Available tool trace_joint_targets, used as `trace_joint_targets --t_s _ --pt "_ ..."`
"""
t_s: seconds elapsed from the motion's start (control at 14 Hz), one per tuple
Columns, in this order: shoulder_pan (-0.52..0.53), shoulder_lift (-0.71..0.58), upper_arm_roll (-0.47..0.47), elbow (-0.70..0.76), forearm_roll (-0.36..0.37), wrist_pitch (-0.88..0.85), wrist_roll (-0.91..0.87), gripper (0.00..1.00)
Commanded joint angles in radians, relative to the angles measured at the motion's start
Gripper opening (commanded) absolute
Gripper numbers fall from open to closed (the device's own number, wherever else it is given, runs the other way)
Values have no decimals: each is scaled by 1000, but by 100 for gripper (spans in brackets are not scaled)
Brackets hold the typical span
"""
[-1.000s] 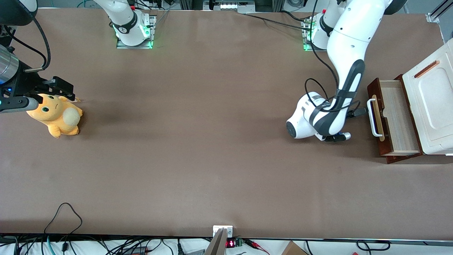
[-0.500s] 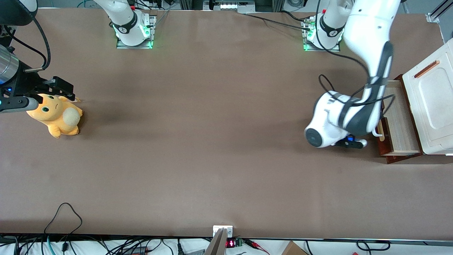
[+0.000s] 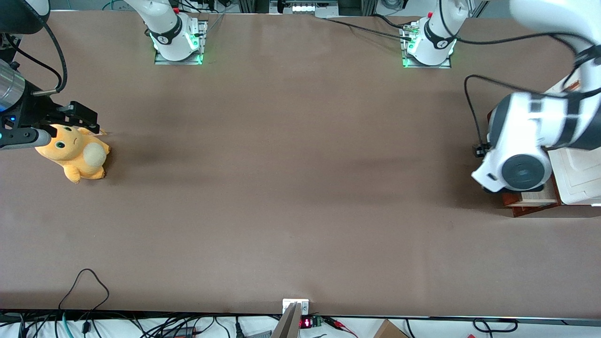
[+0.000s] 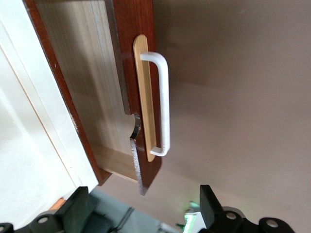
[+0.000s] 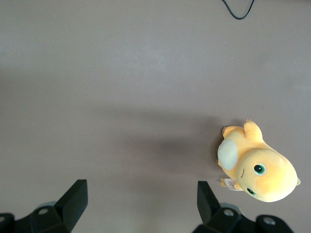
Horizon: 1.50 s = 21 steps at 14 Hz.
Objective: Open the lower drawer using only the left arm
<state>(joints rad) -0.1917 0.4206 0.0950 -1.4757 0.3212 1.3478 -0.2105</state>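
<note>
In the front view the left arm [image 3: 526, 141] hangs over the cabinet at the working arm's end of the brown table [image 3: 281, 188], its bulky wrist covering most of the lower drawer [image 3: 528, 203]; only a strip of reddish wood and pale lining shows beneath it, so how far out the drawer stands is hard to judge from here. In the left wrist view the gripper [image 4: 143, 213] sits above the drawer with its two black fingers [image 4: 211, 208] spread wide and holding nothing. The white loop handle [image 4: 164, 104] lies clear below, untouched, its long axis running along the drawer front, parallel to the pale wooden strip [image 4: 144, 97]. The drawer looks already drawn out, pale wood inside exposed beside the white top panel [image 4: 22, 145]. In the right wrist view an orange plush toy [image 5: 257, 167] lies on bare table, well apart from all this.
</note>
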Motion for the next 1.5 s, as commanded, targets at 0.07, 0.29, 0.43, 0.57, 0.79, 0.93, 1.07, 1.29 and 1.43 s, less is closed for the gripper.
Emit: trace_joint_targets --t_s 0.07,0.29,0.43,0.57,0.79,0.93,1.07,1.29,1.43 --pt "18 -89 15 29 -134 42 20 100" --pt "52 -141 12 86 -217 56 19 100" --pt "72 -175 -4 90 -218 56 23 100" --pt "93 -187 -12 89 -267 59 42 100" --pt "138 -253 -14 72 -359 132 43 100" --pt "144 -260 -15 60 -376 161 45 100" --pt "146 -261 -47 52 -381 189 45 100" --pt "228 -282 -170 9 -378 189 98 100" --pt "253 -289 -182 -2 -373 188 225 100"
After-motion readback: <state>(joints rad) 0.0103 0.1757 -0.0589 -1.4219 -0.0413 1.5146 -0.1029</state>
